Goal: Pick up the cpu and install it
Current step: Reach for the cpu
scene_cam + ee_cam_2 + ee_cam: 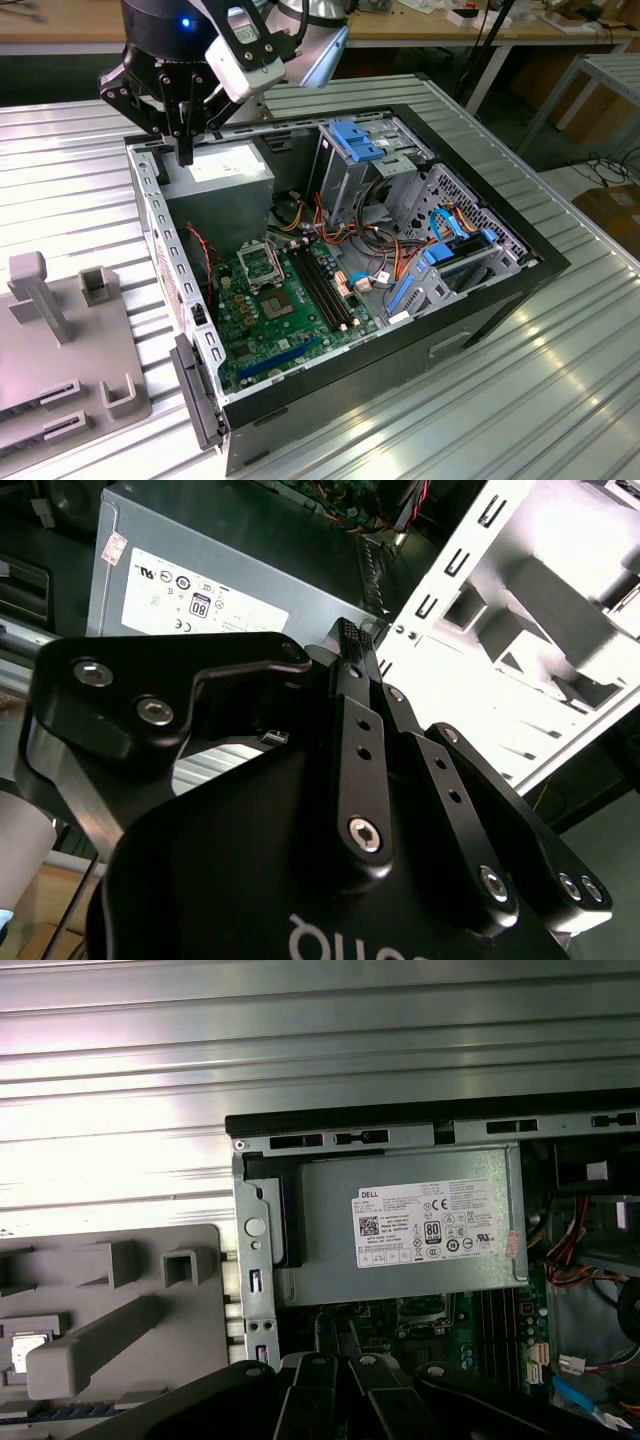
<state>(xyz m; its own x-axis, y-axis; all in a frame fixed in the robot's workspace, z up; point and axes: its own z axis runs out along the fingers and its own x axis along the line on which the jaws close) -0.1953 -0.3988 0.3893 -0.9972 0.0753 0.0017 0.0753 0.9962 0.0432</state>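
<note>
The gripper point(185, 157), its fingers point(350, 670) pressed together with nothing seen between them, hangs over the one grey power supply point(228, 170) inside the one open computer case point(540, 262). The case also holds one green board point(290, 310) with one socket point(258, 265). Beside the case lies one grey tray point(200, 1320), where a small pale square in a recess may be the cpu point(25, 1345), though I cannot tell.

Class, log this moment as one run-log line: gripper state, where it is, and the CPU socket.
gripper: shut | position: above power supply in open computer case | CPU socket: apart from gripper
</note>
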